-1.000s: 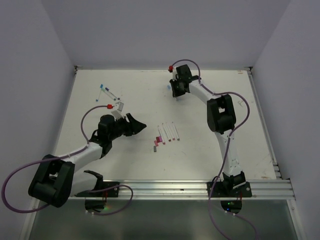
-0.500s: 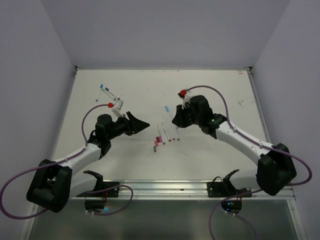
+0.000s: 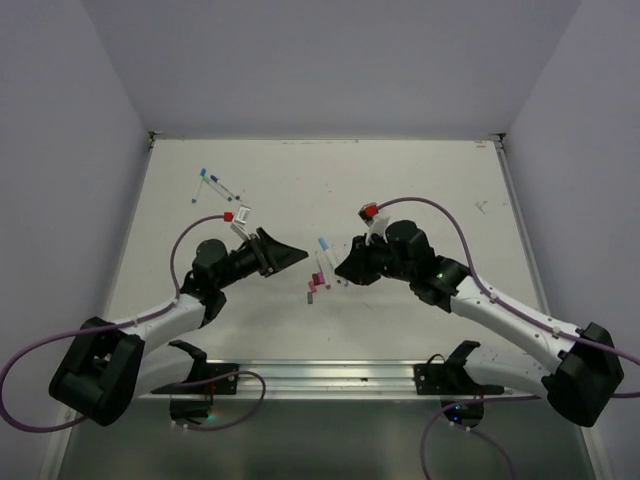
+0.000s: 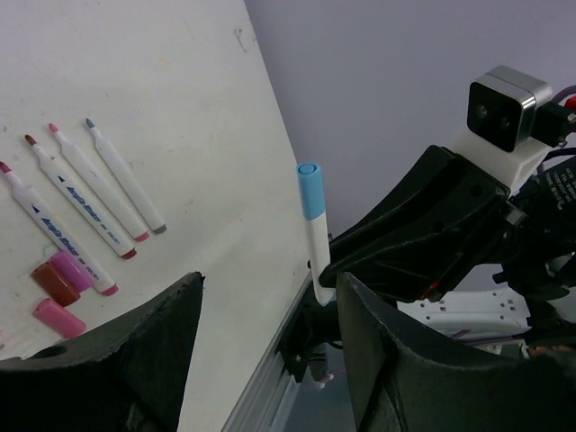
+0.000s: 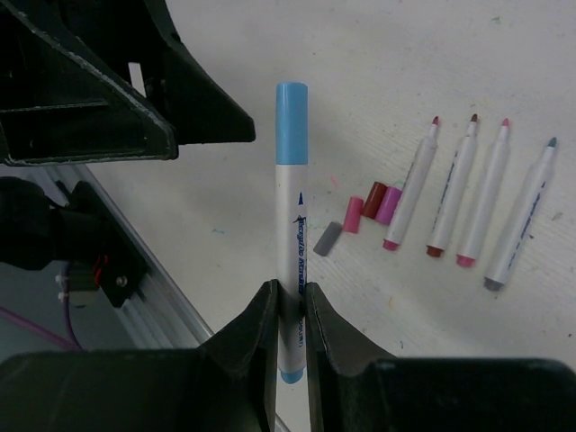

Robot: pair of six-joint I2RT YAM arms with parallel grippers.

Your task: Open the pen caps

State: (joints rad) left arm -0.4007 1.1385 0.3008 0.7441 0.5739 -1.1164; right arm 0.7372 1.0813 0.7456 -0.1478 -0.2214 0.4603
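Change noted: within the last second the right gripper (image 5: 290, 297) has swung from the far side of the tabletop (image 3: 450, 180) to its centre, carrying a pen (image 5: 291, 234). The left gripper (image 3: 292, 255) has meanwhile advanced rightward to face it. The two now stand nose to nose, just apart, which in my judgement sets up the next cap removal. The right jaws are clamped narrow on the pen's white barrel, low down, with the barrel lying crosswise between them. The left jaws stand wide and hold nothing. The blue cap (image 4: 310, 189) is still seated on the pen, raised off the tabletop just ahead of the left fingertips, not yet between them. The pen's long axis runs nearly level from the right jaws, cap end pointing toward the far side; exact tilt cannot be fixed. Four uncapped pens (image 5: 468, 193) lie side by side at centre, with loose caps (image 5: 369, 205) in pink, maroon and grey just beside them.
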